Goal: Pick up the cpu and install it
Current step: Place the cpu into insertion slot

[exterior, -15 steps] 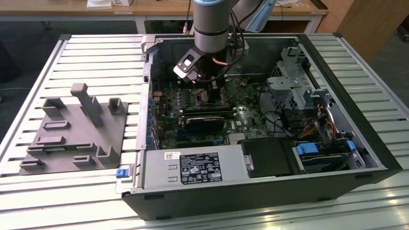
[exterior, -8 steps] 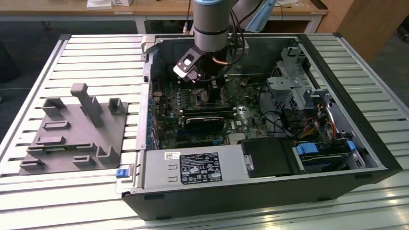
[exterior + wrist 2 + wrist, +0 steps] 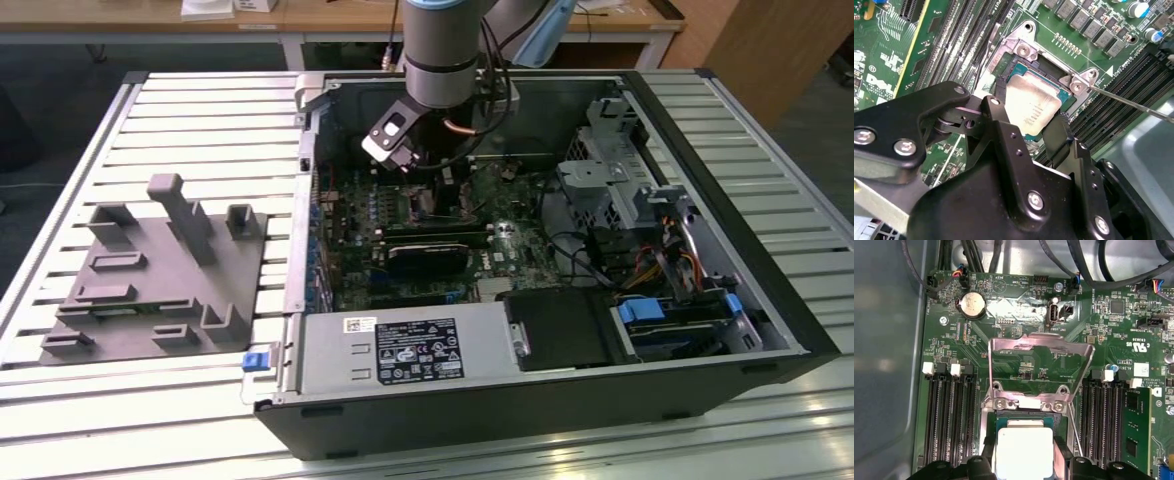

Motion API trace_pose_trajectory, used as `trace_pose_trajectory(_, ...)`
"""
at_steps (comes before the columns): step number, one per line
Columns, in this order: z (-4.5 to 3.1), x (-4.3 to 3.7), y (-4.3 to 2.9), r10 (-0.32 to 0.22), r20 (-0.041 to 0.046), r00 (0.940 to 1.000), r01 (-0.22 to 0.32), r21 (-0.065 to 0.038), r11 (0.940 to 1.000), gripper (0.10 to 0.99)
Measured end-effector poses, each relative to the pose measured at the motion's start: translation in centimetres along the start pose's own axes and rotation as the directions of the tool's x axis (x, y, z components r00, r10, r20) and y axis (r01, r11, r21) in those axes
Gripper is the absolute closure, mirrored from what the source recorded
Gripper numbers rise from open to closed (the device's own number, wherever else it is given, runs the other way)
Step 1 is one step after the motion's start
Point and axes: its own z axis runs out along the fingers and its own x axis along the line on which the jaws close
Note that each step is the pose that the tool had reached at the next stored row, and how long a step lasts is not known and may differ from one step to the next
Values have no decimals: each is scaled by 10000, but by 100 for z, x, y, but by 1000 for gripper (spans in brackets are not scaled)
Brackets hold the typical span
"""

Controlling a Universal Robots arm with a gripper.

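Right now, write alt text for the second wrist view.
A black pincer grips the silver-topped cpu by two opposite edges, right at the open socket of a green motherboard. Long dark slots run alongside the socket.

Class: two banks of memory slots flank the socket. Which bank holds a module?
The bank away from the grey case wall: a green memory module stands in its outermost slot, while the other bank has only bare slots.
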Motion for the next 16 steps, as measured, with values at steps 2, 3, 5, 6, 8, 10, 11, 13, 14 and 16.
trace_pose_trajectory(2,-11,0,1,0,-2,10000,0,-1,10000,549)
trace_pose_trajectory(3,-11,1,1,7,-1,10000,-7,-2,10000,549)
trace_pose_trajectory(5,-11,1,2,134,25,9999,-134,0,9999,549)
trace_pose_trajectory(6,-12,0,2,215,32,9998,-215,3,9998,549)
trace_pose_trajectory(8,-10,0,5,268,37,9996,-268,4,9996,549)
trace_pose_trajectory(10,-6,0,5,271,37,9996,-271,4,9996,549)
trace_pose_trajectory(11,-4,0,6,271,36,9996,-271,4,9996,549)
trace_pose_trajectory(13,1,0,6,271,36,9996,-271,3,9996,549)
trace_pose_trajectory(14,3,0,6,271,36,9996,-271,3,9996,549)
trace_pose_trajectory(16,6,0,5,271,37,9996,-271,4,9996,549)
